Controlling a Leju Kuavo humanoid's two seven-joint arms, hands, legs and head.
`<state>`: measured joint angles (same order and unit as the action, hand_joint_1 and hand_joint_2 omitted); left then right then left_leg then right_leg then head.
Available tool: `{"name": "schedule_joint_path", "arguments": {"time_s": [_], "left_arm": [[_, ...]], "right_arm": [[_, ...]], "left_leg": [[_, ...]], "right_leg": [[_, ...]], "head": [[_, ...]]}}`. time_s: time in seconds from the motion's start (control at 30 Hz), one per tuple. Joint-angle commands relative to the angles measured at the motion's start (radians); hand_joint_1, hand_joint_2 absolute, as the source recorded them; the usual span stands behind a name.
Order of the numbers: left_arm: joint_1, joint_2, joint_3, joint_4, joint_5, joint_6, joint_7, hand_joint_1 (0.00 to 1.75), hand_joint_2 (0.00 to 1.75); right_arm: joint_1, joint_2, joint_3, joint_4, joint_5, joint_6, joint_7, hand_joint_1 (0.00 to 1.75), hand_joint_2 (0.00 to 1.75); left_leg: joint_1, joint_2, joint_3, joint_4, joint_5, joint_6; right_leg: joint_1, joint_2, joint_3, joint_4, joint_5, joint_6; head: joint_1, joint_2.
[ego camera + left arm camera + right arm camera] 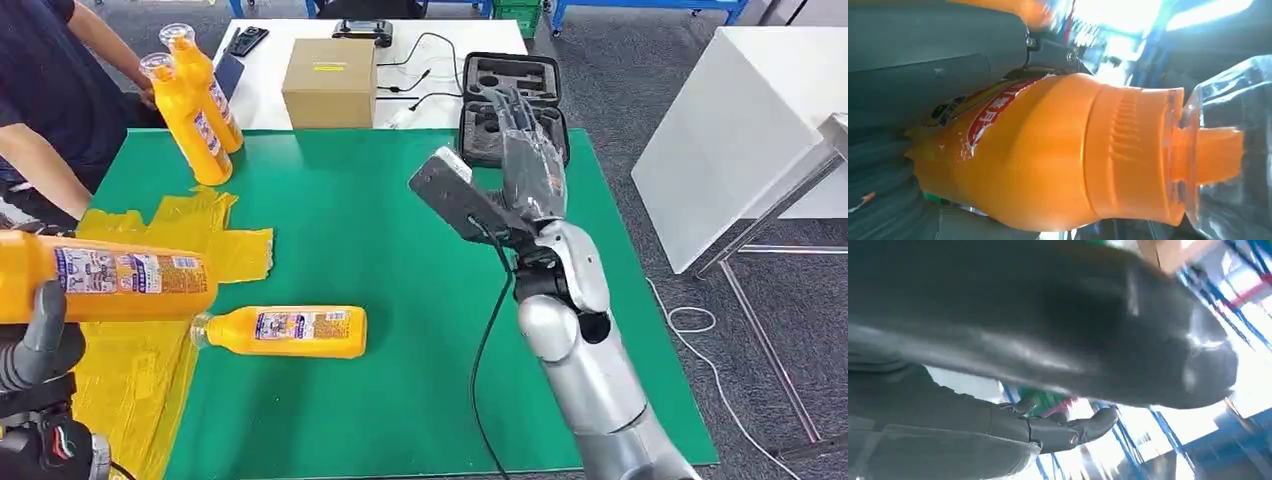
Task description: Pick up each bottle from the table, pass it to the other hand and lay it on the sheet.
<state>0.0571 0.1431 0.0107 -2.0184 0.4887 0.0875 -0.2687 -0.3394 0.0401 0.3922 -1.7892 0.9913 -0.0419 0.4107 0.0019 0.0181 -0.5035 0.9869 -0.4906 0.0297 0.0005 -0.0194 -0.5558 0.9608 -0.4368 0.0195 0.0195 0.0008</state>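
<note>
Four orange plastic bottles with printed labels and clear caps, counted in the head view. One, the held bottle (105, 278), gripped lying sideways in the left hand (40, 345) above the crumpled yellow plastic sheet (222, 245) at the left edge of the green table mat (380, 300); seen close in the left wrist view as well (1048, 155), grey thumb and ribbed cover pressed against its label side. One, the lying bottle (285, 331), flat on the mat just beside the sheet's right border, cap towards the sheet. Two, the upright pair (195, 115), tilted and touching at the far left corner of the mat, next to a person's arm (40, 165).

Right hand (530, 150) raised over the far right part of the mat, fingers apart, nothing in it.

One open black foam-lined case (512, 100) at the far right corner, moulded hollows showing, contents not discernible. One closed brown cardboard box (330, 82) on the white desk (270, 90) beyond the mat.
</note>
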Motion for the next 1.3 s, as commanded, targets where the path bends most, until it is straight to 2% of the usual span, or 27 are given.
{"name": "schedule_joint_path", "arguments": {"time_s": [0.03, 0.07, 0.1, 0.13, 0.23, 0.37, 0.63, 1.07, 1.3], "left_arm": [[-0.072, 0.096, 0.02, 0.105, -0.687, 0.165, -0.03, 1.75, 1.75], [-0.079, 0.113, 0.022, 0.125, -0.762, 0.179, -0.033, 1.75, 1.75], [-0.083, 0.125, 0.027, 0.15, -0.896, 0.228, -0.028, 1.75, 1.75], [-0.089, 0.145, 0.019, 0.185, -1.097, 0.289, -0.008, 1.75, 1.75], [-0.094, 0.16, -0.022, 0.273, -1.196, 0.271, 0.057, 1.75, 1.75], [-0.094, 0.156, -0.078, 0.381, -1.451, 0.378, 0.145, 1.75, 1.75], [-0.096, 0.125, -0.128, 0.529, -1.667, 0.401, 0.261, 1.75, 1.75], [-0.111, 0.104, -0.128, 0.56, -1.707, 0.37, 0.282, 1.75, 1.75], [-0.213, 0.045, -0.166, 0.723, -1.756, 0.338, 0.305, 1.75, 1.75]], "right_arm": [[0.389, -0.1, 0.113, -0.159, 0.0, -0.198, -0.064, 0.0, 0.0], [0.386, -0.102, 0.103, -0.169, -0.011, -0.181, -0.062, 0.0, 0.0], [0.379, -0.101, 0.096, -0.178, -0.033, -0.161, -0.067, 0.0, 0.0], [0.373, -0.095, 0.087, -0.183, -0.06, -0.131, -0.071, 0.0, 0.0], [0.371, -0.083, 0.075, -0.191, -0.076, -0.1, -0.076, 0.0, 0.0], [0.356, -0.114, 0.109, -0.17, -0.106, -0.089, -0.095, 0.0, 0.0], [0.353, -0.161, 0.155, -0.166, -0.152, -0.086, -0.109, 0.0, 0.0], [0.359, -0.177, 0.162, -0.193, -0.159, -0.084, -0.111, 0.0, 0.0], [0.348, -0.207, 0.199, -0.208, -0.174, -0.075, -0.125, 0.0, 0.0]], "left_leg": [[0.001, -0.01, 0.005, -0.003, -0.002, -0.002], [-0.001, -0.009, -0.002, -0.001, 0.0, -0.001], [-0.001, -0.01, 0.002, -0.001, -0.002, -0.003], [-0.001, -0.008, -0.003, -0.001, -0.001, -0.002], [-0.002, -0.002, -0.005, -0.002, 0.001, -0.002], [-0.004, -0.004, -0.002, -0.003, 0.003, -0.001], [-0.004, -0.002, -0.001, -0.003, 0.004, -0.002], [-0.005, -0.002, -0.003, -0.002, 0.004, -0.002], [-0.005, -0.005, -0.002, -0.002, 0.004, -0.002]], "right_leg": [[0.001, -0.007, 0.007, -0.001, -0.005, 0.0], [-0.001, -0.005, 0.0, 0.001, -0.002, 0.0], [-0.002, -0.005, 0.003, 0.002, -0.005, 0.0], [-0.001, -0.002, -0.002, 0.002, -0.002, 0.0], [-0.002, -0.001, -0.004, 0.0, 0.0, 0.0], [-0.003, -0.002, -0.003, -0.001, 0.001, 0.0], [-0.003, 0.0, -0.002, -0.001, 0.003, -0.002], [-0.002, 0.0, -0.004, 0.0, 0.003, -0.002], [-0.003, -0.003, -0.003, -0.001, 0.003, -0.002]], "head": [[-0.001, 0.0], [-0.001, 0.0], [0.0, 0.0], [-0.001, 0.0], [-0.001, 0.0], [-0.001, 0.0], [0.0, 0.0], [-0.001, 0.0], [-0.001, 0.0]]}}
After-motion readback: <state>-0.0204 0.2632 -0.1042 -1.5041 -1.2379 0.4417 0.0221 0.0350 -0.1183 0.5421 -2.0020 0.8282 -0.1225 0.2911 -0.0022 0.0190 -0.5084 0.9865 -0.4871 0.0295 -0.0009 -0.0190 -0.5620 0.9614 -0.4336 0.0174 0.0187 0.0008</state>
